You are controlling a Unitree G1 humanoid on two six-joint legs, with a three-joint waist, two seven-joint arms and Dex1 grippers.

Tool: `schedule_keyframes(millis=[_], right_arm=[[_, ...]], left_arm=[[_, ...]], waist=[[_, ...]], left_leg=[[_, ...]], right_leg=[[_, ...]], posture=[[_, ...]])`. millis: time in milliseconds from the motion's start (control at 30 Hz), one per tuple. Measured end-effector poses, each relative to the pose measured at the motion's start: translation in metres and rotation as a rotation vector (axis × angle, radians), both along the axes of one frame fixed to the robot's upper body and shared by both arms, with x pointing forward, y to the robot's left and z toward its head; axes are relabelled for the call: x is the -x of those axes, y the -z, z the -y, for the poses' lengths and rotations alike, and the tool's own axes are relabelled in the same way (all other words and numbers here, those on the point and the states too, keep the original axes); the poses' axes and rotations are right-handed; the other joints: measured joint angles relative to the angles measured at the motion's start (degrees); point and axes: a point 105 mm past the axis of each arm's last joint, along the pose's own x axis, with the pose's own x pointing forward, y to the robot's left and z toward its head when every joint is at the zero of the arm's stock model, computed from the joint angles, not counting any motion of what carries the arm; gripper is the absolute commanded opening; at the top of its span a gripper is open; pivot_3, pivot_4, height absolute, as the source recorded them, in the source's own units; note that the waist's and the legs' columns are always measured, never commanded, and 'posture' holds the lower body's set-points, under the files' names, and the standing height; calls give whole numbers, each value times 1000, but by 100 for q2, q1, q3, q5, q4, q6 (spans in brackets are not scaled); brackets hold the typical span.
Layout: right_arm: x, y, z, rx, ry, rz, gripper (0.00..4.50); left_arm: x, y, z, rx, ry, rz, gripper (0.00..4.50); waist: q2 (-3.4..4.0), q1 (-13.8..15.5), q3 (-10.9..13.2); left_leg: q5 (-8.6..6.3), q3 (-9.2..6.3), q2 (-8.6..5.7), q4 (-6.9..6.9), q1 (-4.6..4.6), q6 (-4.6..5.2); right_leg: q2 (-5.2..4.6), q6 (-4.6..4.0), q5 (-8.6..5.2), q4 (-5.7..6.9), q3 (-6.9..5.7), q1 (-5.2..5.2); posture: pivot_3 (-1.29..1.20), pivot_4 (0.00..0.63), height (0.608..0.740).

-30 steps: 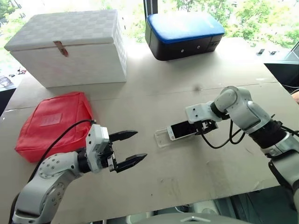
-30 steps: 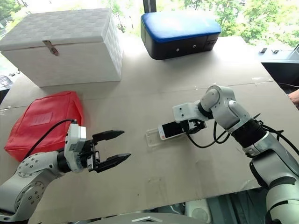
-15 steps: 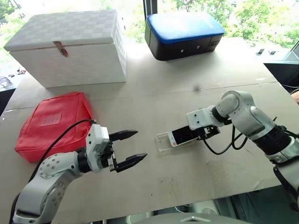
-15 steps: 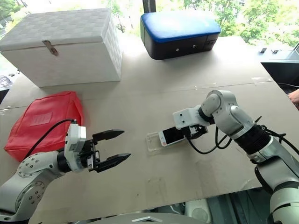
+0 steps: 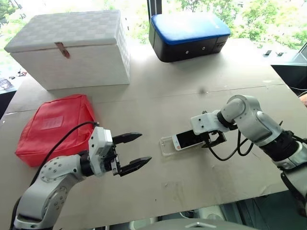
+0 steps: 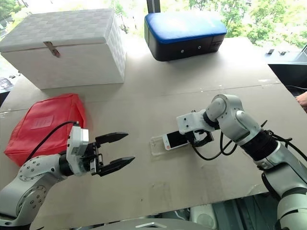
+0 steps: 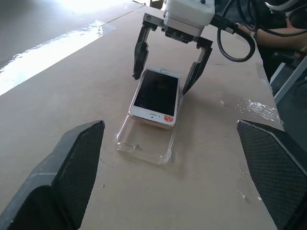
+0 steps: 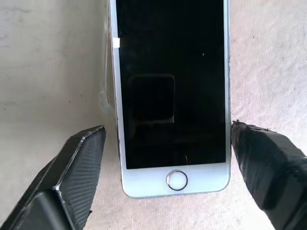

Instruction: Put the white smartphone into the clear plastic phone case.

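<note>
**Phone half-seated on the clear case, both grippers open**

Phone and case sit together near the middle of the brown table (image 5: 158, 100). We see the white smartphone (image 7: 156, 96) lying screen up, its home-button end toward our right gripper (image 7: 167, 67) and its far end overlapping the clear plastic phone case (image 7: 145, 142). In the left wrist view the phone covers only the far part of the case, and the rest of the transparent shell sticks out past the phone's top edge. The phone seems to rest slightly tilted on the case's rim rather than pressed flat inside, though we cannot be sure from these angles.

Our right gripper points steeply down over the home-button end of the phone. Its two black fingers (image 8: 74, 167) stand spread, one on each side of the phone's long edges, with a visible gap between one finger and the white edge, so nothing is gripped.

Our left gripper (image 5: 133, 152) hovers above the table, well apart from the phone, pointing toward it. Its fingers are wide apart and empty.

Farther to our left lies a red pouch (image 5: 55, 125), flat on the table. Behind it stands a white woven box (image 5: 72, 48) with its lid down, and to the right of that box sits a dark case with a blue top (image 5: 188, 34).
</note>
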Motion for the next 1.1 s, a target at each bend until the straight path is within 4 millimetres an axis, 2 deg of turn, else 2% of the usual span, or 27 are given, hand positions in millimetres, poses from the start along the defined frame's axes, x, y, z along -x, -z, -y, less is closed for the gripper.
schedule_keyframes(millis=[100,167,200,367,400,433,467,533,600,633,700,733,900,1000,1100], right_arm=[[2,-9,-1,-36,11,-4,4491],[5,-16,3,-57,29,-16,3940],[6,-20,4,-73,40,-20,3612],[13,-36,4,-193,93,-82,1125],[17,-40,1,-249,111,-112,379],[17,-40,-1,-260,113,-119,138],[18,-40,-3,-293,119,-132,0],[28,-39,-23,-460,126,-197,0],[34,-28,-32,-511,138,-228,0],[32,-20,-35,-538,173,-231,0],[27,-16,-38,-563,211,-220,0],[23,-15,-41,-582,234,-207,0],[10,-7,-45,-610,302,-168,0],[13,14,-42,-545,313,-193,0],[15,20,-45,-518,279,-181,0]], left_arm=[[0,0,0,0,2,0,4500],[0,0,0,1,2,0,4500],[0,0,0,2,2,0,4500],[1,3,2,-9,16,5,4500],[2,5,2,-13,23,1,3986],[2,6,2,-13,24,0,3969],[2,6,2,-13,26,-2,3734],[3,9,0,-12,37,-18,2790],[5,11,-1,-15,47,-27,1743],[7,12,-4,-24,48,-38,1153],[8,12,-8,-31,50,-48,170],[8,11,-10,-37,53,-48,45],[9,9,-14,-36,48,-46,45],[8,8,-17,-40,36,-43,45],[8,9,-17,-42,34,-44,45]], waist=[[0,5,0],[0,14,0],[-1,11,0],[-1,6,0],[-1,7,0],[-1,6,0],[-4,6,-1],[-10,-4,-5],[-7,0,-4],[-5,3,-2],[-3,2,-1],[-4,0,-1],[-4,4,-1],[-4,4,-2],[-10,-4,-6]], left_leg=[[0,0,0,0,0,0],[0,-1,0,0,0,0],[0,0,0,0,-1,0],[-1,-5,0,0,-1,0],[-1,-6,0,-1,-1,1],[-1,-6,0,0,-1,1],[-1,-7,0,-2,-1,1],[-2,-8,2,-6,0,0],[-2,-8,2,-7,-3,0],[-2,-7,-1,-7,-6,0],[-1,-2,-3,-6,-7,0],[-1,-2,-3,-6,-7,0],[-1,-3,-4,-6,-7,0],[-1,-3,-3,-7,-8,0],[-1,1,-2,-7,-1,1]], right_leg=[[-1,-1,-1,0,0,0],[-3,-2,-1,-1,0,1],[-4,-3,-1,-1,1,0],[-3,-4,-1,-1,0,0],[-4,-4,-1,-1,0,1],[-4,-5,-1,-1,0,0],[-5,-6,-2,-2,0,0],[-4,-4,0,-1,0,0],[-5,-5,-1,-1,-1,-2],[-10,-6,-1,-1,-1,-4],[-13,-6,-1,-1,2,-8],[-13,-6,-2,-1,2,-8],[-11,-5,-2,0,-2,-8],[-9,-2,0,-1,-3,-8],[-3,4,-2,-1,-1,-3]], posture=[[0,150,740],[0,150,740],[0,150,740],[0,150,740],[0,150,740],[0,150,740],[0,150,740],[0,150,740],[0,150,740],[0,150,740],[0,150,740],[0,150,740],[0,150,740],[0,150,740],[0,150,740]])
